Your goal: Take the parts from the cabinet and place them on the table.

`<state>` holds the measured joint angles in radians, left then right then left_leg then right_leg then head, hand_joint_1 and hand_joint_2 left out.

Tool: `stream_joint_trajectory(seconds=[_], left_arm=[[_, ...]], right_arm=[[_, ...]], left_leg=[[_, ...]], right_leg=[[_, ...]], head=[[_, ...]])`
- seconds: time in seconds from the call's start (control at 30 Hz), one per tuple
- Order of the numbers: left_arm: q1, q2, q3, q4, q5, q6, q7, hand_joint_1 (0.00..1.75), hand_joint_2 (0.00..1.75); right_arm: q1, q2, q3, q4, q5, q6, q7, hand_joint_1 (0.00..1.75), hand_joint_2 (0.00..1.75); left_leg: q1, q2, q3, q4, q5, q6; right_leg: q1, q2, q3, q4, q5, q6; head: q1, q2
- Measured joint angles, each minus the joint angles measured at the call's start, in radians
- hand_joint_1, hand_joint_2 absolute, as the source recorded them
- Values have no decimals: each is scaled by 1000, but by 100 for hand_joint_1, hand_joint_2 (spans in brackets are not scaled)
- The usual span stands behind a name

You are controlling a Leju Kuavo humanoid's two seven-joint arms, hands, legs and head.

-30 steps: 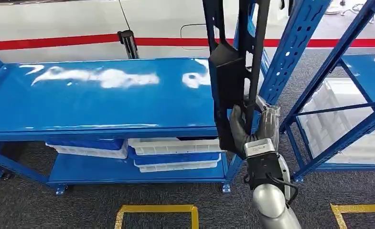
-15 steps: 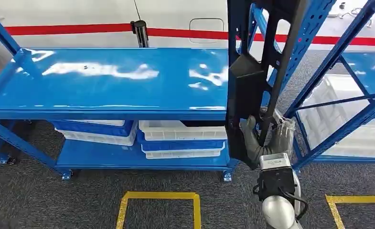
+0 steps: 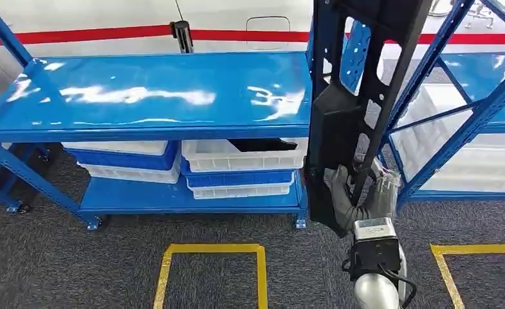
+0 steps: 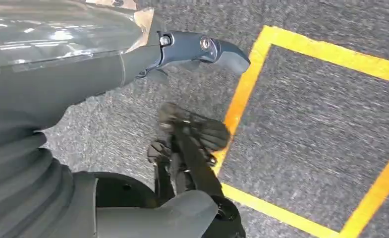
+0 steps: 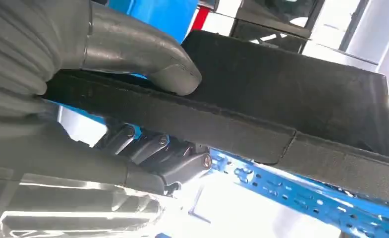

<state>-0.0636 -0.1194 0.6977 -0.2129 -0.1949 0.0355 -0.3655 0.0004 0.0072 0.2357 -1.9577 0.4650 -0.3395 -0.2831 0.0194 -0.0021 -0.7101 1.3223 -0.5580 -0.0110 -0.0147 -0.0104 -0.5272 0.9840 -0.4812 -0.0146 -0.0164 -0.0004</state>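
Note:
A long black part (image 3: 343, 122) with slotted openings stands upright in front of me. My right hand (image 3: 359, 196) grips its lower end, thumb on one face and fingers on the other. In the right wrist view the thumb (image 5: 147, 64) presses on the black part (image 5: 291, 99) while darker fingers wrap beneath it. The part hangs beyond the right end of the blue table (image 3: 159, 90), whose top is bare and glossy. My left hand (image 4: 133, 59) hangs over the carpet with its thumb stretched out and nothing in it.
White and blue bins (image 3: 240, 170) sit on the table's lower shelf. A blue rack (image 3: 430, 71) with white bins (image 3: 468, 154) stands at the right, close behind the part. Yellow floor lines (image 3: 211, 251) mark the carpet. A black post (image 3: 184, 35) stands behind the table.
The whole picture has shifted, so the camera has moved: the table now lies higher in view. My right hand still grips the black part, which looms larger.

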Motion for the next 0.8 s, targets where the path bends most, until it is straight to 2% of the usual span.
stream_joint_trajectory(seconds=[0.03,0.07,0.1,0.13,0.17,0.23,0.27,0.3,0.33,0.37,0.6,0.67,0.7,0.73,0.77,0.8], left_arm=[[0,0,0,0,-2,-1,0,0,175],[0,0,0,0,-4,-2,0,0,175],[-1,0,0,0,-5,-2,0,0,175],[-4,0,0,0,-5,-2,0,0,175],[-5,0,0,0,-6,-2,0,0,175],[-6,0,0,0,-8,-4,0,0,175],[-6,0,0,0,-8,-4,0,0,175],[-6,0,0,0,-10,-4,0,0,175],[-7,-1,0,0,-12,-4,0,0,175],[-7,-1,0,0,-12,-5,0,0,175],[-7,-1,0,0,-12,-5,0,0,175],[-7,-1,0,0,-13,-5,0,0,175],[-7,-1,0,0,-14,-5,0,0,175],[-7,0,0,0,-15,-5,0,0,175],[-7,0,0,0,-16,-5,0,0,175],[-8,0,0,0,-22,-13,-2,0,175]], right_arm=[[4,0,-2,-2,0,0,0,175,175],[7,1,-5,-5,0,0,0,175,175],[8,1,-7,-10,0,0,-1,175,175],[8,1,-8,-15,0,0,-1,175,175],[7,1,-9,-19,0,0,-1,175,175],[8,2,-9,-27,2,2,-2,175,175],[10,2,-10,-32,3,5,-2,175,175],[12,2,-13,-36,7,9,-1,175,175],[14,2,-16,-40,10,15,-1,175,175],[14,2,-17,-42,11,18,0,175,175],[14,2,-17,-42,12,19,0,175,175],[14,2,-17,-43,13,20,0,175,175],[16,2,-20,-44,15,22,0,175,175],[21,3,-27,-45,16,28,0,175,175],[22,3,-29,-45,17,31,0,175,175],[21,3,-42,-48,17,40,2,175,175]], left_leg=[[2,0,37,-34,33,0],[3,0,94,-104,60,3],[3,-1,169,-208,69,9],[-1,-3,226,-294,43,14],[-4,-3,241,-329,37,19],[-15,-3,231,-329,40,25],[-17,-2,223,-339,48,35],[-9,5,213,-349,64,54],[-13,7,201,-349,76,63],[-14,8,192,-348,81,69],[-14,8,191,-348,82,69],[-15,9,185,-348,88,74],[-19,10,169,-348,100,77],[-23,11,140,-346,123,80],[-24,11,130,-346,130,80],[-26,12,80,-341,165,74]], right_leg=[[0,0,-12,3,7,3],[-1,0,-21,6,12,9],[-1,0,-26,8,18,13],[4,1,-31,9,22,20],[5,-1,-34,10,32,28],[-1,-4,-43,7,48,44],[0,-5,-49,7,58,53],[9,-5,-63,16,45,54],[4,0,-78,39,11,48],[6,0,-90,61,-14,42],[6,0,-92,64,-17,41],[4,1,-104,93,-44,35],[4,3,-125,174,-102,26],[3,4,-152,301,-152,29],[3,4,-152,325,-151,34],[3,4,-72,265,-65,69]], head=[[0,0],[0,0],[0,0],[0,0],[3,0],[0,0],[1,0],[3,0],[3,0],[5,0],[6,0],[8,0],[9,0],[10,0],[9,0],[9,0]])
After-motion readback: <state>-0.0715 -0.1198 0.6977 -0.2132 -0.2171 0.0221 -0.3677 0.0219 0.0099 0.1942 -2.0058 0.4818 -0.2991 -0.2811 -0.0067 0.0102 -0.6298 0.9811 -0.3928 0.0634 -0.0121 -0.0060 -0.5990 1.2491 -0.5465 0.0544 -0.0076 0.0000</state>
